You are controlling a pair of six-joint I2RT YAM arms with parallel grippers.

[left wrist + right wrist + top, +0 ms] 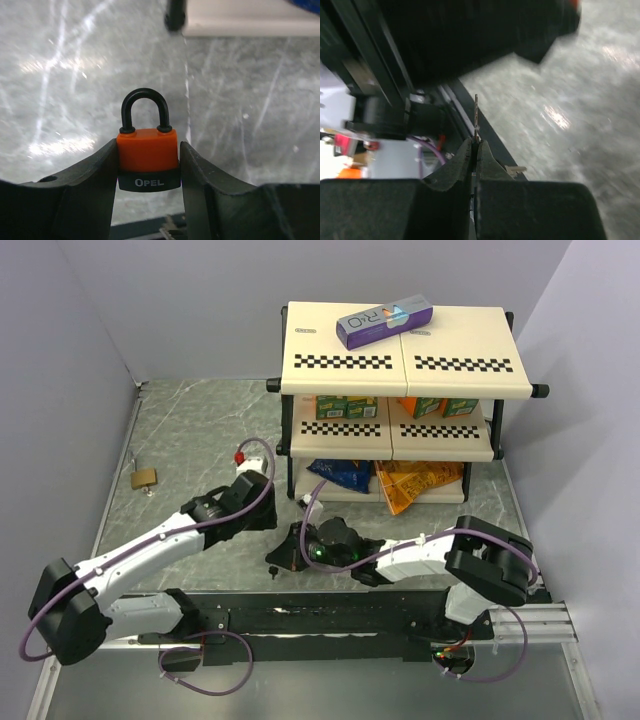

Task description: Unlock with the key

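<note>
The small orange-and-black padlock (148,150), marked OPEL, has its black shackle up and closed. My left gripper (148,167) is shut on its two sides. In the top view the left gripper (243,462) holds the padlock (239,455) above the table, left of the shelf. My right gripper (475,142) is shut on the key (476,117), whose thin silver blade sticks straight out past the fingertips; its head is hidden between the pads. In the top view the right gripper (280,560) is low, near the front edge, below and right of the padlock and apart from it.
A three-tier shelf rack (400,360) stands at the back right, with a purple box (385,322) on top and snack bags (420,485) underneath. A brass padlock (143,478) lies on the table at the left. The black mounting rail (330,620) runs along the near edge.
</note>
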